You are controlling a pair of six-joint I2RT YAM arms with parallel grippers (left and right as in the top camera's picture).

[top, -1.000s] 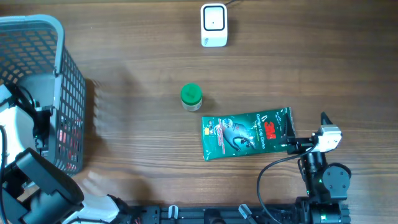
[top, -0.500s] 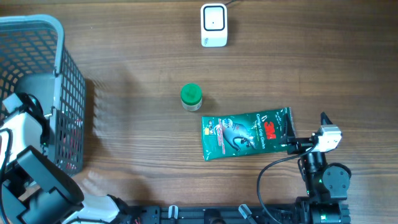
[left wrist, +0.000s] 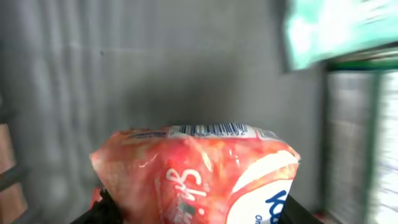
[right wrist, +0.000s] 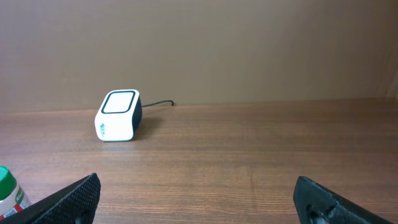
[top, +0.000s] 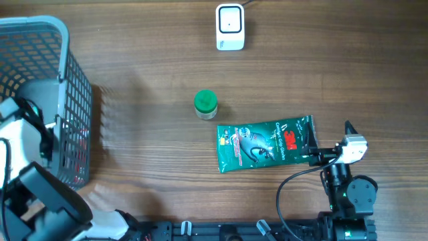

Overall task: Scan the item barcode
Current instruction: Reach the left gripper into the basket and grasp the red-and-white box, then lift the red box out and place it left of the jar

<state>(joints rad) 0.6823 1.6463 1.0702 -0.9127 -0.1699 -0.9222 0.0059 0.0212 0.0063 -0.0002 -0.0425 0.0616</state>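
In the left wrist view a red snack packet [left wrist: 199, 168] fills the space between my left gripper's [left wrist: 196, 214] black fingers, which press on its two sides. Its barcode [left wrist: 214, 130] runs along the top edge. From overhead the left gripper [top: 41, 137] is down inside the grey basket [top: 67, 40], and the packet [top: 70, 150] shows red through the mesh. The white scanner [top: 229, 27] stands at the table's far edge, also seen from the right wrist as the scanner [right wrist: 118, 116]. My right gripper [right wrist: 199, 199] is open and empty, resting at the front right [top: 330, 142].
A green-capped bottle [top: 205, 104] stands mid-table. A green 3M pouch [top: 264, 144] lies flat just left of the right gripper. A teal packet [left wrist: 336, 31] lies in the basket beyond the red one. The basket walls surround the left gripper.
The left gripper's jaws have closed in from wide open onto the red packet inside the basket, and the left arm shifted slightly. The right arm has not moved.
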